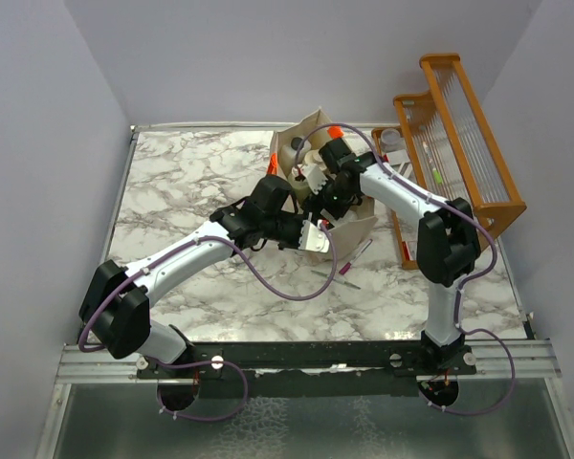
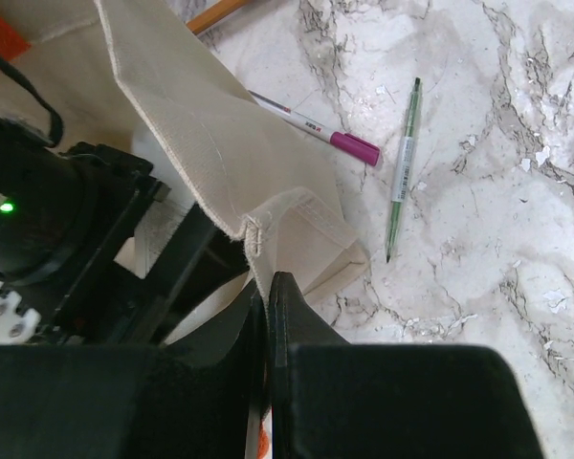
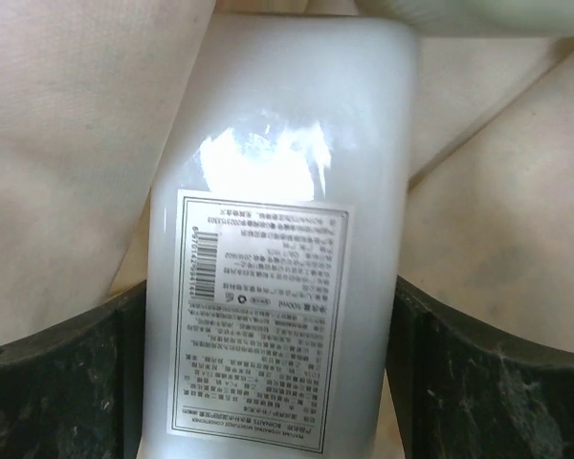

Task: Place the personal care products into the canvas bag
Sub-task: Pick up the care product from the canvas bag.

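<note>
The canvas bag (image 1: 301, 134) stands at the back middle of the marble table, its mouth held open. My left gripper (image 1: 311, 237) (image 2: 268, 296) is shut on the near edge of the canvas bag (image 2: 201, 124). My right gripper (image 1: 314, 180) (image 3: 273, 382) reaches down into the bag. A white bottle (image 3: 277, 191) with a printed label fills the gap between its fingers (image 3: 57, 382), touching both. Canvas (image 3: 57, 143) surrounds the bottle. A second pale bottle (image 3: 478, 14) shows at the top edge of the right wrist view. The bottle's cap is hidden.
An orange slatted rack (image 1: 459, 134) stands at the back right, close to the right arm. A pink-capped pen (image 2: 316, 129) and a green pen (image 2: 402, 172) lie on the marble just in front of the bag. Grey walls enclose the table.
</note>
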Controlling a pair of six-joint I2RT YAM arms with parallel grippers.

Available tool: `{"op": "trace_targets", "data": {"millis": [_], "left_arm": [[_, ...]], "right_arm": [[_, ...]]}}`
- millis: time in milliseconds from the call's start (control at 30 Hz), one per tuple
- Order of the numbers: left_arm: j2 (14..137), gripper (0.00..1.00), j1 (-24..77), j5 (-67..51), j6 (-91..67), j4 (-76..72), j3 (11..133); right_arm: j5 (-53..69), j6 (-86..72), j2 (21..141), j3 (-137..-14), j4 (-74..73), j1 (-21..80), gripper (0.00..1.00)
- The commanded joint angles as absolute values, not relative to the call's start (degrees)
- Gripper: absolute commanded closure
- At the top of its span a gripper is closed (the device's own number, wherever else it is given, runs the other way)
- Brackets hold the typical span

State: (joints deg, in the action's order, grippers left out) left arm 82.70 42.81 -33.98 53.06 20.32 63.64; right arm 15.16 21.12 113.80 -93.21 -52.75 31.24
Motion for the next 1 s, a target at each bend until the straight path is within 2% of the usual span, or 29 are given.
{"op": "trace_targets", "data": {"millis": [0, 967], "left_arm": [[83.0, 0.94, 42.5, -33.1, 54.7, 22.2, 63.3], [84.0, 0.92, 42.5, -33.9, 54.7, 22.4, 64.1]], "right_arm": [[21.1, 20.9, 112.4, -100.2, -55.8, 30.9, 0.99], [22.1, 21.3, 114.0, -114.8, -64.1, 29.7, 0.99]]}}
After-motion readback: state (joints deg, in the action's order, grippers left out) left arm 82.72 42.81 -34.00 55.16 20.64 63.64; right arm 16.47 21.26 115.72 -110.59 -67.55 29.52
